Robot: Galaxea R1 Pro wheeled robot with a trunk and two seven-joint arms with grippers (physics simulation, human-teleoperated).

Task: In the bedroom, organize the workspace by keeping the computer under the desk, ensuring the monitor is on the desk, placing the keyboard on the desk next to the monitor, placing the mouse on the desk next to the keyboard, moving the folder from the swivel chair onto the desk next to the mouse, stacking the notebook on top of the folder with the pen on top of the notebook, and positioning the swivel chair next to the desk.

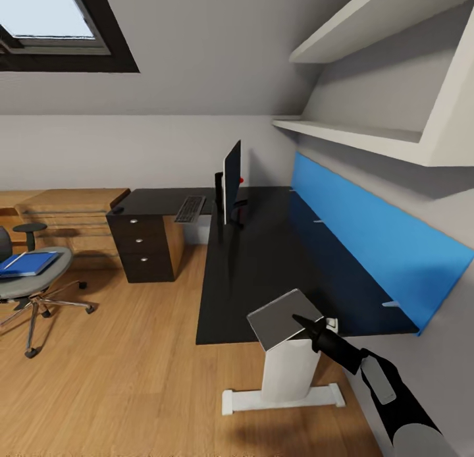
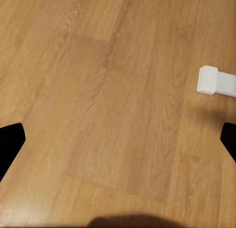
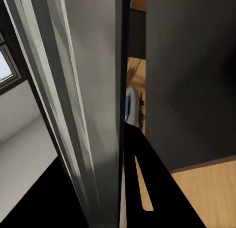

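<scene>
The silver-grey computer (image 1: 284,342) is held tilted in the air at the near front edge of the black desk (image 1: 263,266), its top above the desk top. My right gripper (image 1: 304,324) is shut on its upper edge, and its grey panel (image 3: 83,114) runs close along one black finger (image 3: 145,183). The monitor (image 1: 232,182) stands edge-on on the desk, with the keyboard (image 1: 190,209) to its left and the small black mouse (image 1: 117,209) at the far left end. The blue folder (image 1: 29,263) lies on the swivel chair (image 1: 33,289). My left gripper (image 2: 118,142) hangs open over bare floor.
A black drawer unit (image 1: 141,243) sits under the desk's left wing, with low wooden shelving (image 1: 69,213) beyond it. The blue back panel (image 1: 375,246) and white wall shelves (image 1: 368,137) line the right wall. The desk's white foot (image 2: 216,81) lies on the wooden floor (image 1: 131,378).
</scene>
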